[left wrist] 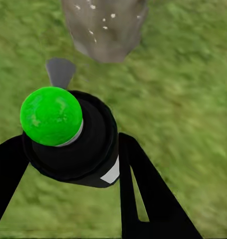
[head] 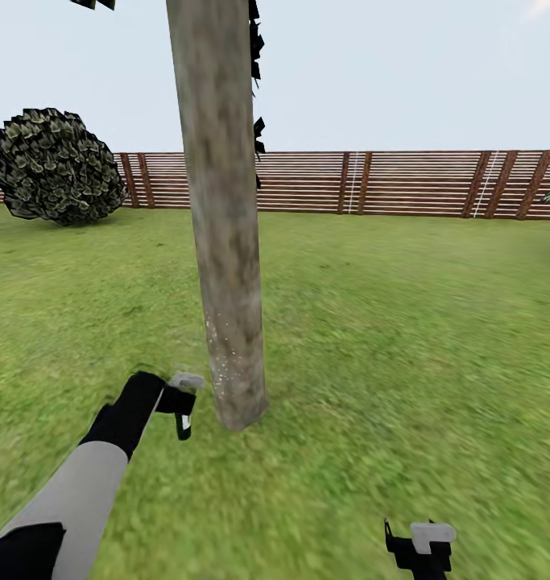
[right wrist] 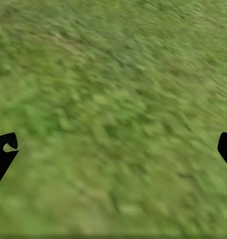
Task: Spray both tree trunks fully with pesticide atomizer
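Nearest, at the lower edge of the head view, the right gripper [head: 419, 548] hangs over bare grass [head: 403, 362], and its wrist view shows the two fingertips [right wrist: 3, 149] spread far apart with nothing but lawn between them. Further forward, the left gripper [head: 182, 403] is clenched around the pesticide atomizer [left wrist: 73, 139], a black bottle with a round green cap [left wrist: 51, 115] and a small grey nozzle [left wrist: 61, 72], seen between the dark fingers [left wrist: 143, 189] in the left wrist view. Just beyond it stands the tree trunk [head: 226, 242], a pale mottled column rising from the grass, its base near the atomizer but apart from it, with small white specks [head: 222, 354] scattered low on the bark. Behind, open lawn runs back to a round dark bush [head: 55, 167] on the left and a brown slatted fence [head: 403, 184] across the far side.
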Motion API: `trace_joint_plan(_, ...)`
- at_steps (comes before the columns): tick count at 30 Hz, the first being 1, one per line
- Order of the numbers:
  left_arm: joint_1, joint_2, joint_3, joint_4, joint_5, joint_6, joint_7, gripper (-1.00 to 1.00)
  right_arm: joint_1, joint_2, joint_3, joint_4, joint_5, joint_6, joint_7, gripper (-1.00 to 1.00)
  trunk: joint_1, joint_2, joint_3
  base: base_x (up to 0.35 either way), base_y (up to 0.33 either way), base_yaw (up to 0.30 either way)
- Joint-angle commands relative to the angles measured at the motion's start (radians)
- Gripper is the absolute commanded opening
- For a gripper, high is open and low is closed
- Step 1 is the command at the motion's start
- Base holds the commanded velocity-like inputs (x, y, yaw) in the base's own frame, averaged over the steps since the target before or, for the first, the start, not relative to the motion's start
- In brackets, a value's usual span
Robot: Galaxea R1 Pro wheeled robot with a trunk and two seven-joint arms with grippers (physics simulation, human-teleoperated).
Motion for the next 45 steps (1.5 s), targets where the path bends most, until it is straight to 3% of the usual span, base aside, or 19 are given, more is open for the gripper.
trace_joint_plan(1, 0.017, 0.0, 0.0, 0.005, 0.0, -0.005, 0.001, -1.0, 0.0, 0.0, 0.0, 0.0, 0.0, 0.0, 0.0, 1.0, 0.0, 0.0, 0.0, 0.0, 0.0, 0.0)
trace_joint_plan(4, 0.052, -0.001, 0.003, 0.013, -0.002, -0.046, 0.014, -1.0, 0.0, 0.0, 0.0, 0.0, 0.0, 0.0, 0.001, 1.0, 0.0, 0.0, 0.0, 0.0, 0.0, 0.0)
trace_joint_plan(7, 0.069, -0.001, 0.015, 0.017, 0.003, -0.088, 0.104, -1.0, 0.0, 0.0, 0.0, 0.0, 0.003, 0.0, 0.005, 1.0, 0.0, 0.0, 0.0, 0.011, -0.033, 0.0)
trace_joint_plan(14, 0.084, -0.009, 0.019, 0.039, 0.016, -0.103, 0.128, -1.0, 0.0, 0.001, 0.0, -0.002, 0.003, 0.0, 0.005, 1.0, 0.0, 0.0, 0.0, 0.105, -0.227, 0.0)
trace_joint_plan(18, 0.108, -0.005, 0.036, 0.155, 0.045, -0.246, 0.199, -1.0, 0.0, 0.0, 0.0, -0.002, 0.003, 0.0, 0.002, 1.0, 0.0, 0.0, 0.0, 0.123, -0.252, 0.0)
trace_joint_plan(19, 0.109, -0.005, 0.052, 0.182, 0.056, -0.274, 0.226, -1.0, 0.0, 0.0, 0.0, -0.002, 0.003, 0.0, 0.002, 1.0, 0.0, 0.0, 0.0, 0.12, -0.253, 0.0)
trace_joint_plan(20, 0.112, -0.008, 0.104, 0.253, 0.095, -0.353, 0.286, -1.0, 0.0, 0.001, 0.0, -0.003, 0.003, 0.0, 0.001, 1.0, 0.0, 0.0, 0.0, 0.12, -0.253, 0.0)
trace_joint_plan(25, 0.113, -0.017, 0.15, 0.4, 0.128, -0.506, 0.359, -1.0, 0.0, 0.001, 0.0, -0.002, 0.003, 0.0, 0.001, 1.0, 0.0, 0.0, 0.0, 0.109, -0.256, 0.0)
trace_joint_plan(30, 0.115, -0.024, 0.153, 0.425, 0.131, -0.522, 0.437, -1.0, 0.0, 0.002, 0.0, -0.002, 0.003, 0.0, 0.001, 1.0, 0.0, 0.0, 0.0, 0.024, -0.269, 0.049)
trace_joint_plan(45, 0.115, -0.019, 0.155, 0.425, 0.126, -0.522, 0.441, -1.0, 0.0, 0.002, 0.0, -0.001, 0.003, 0.0, 0.0, 1.0, 0.0, 0.0, 0.0, 0.173, -0.232, 0.191)
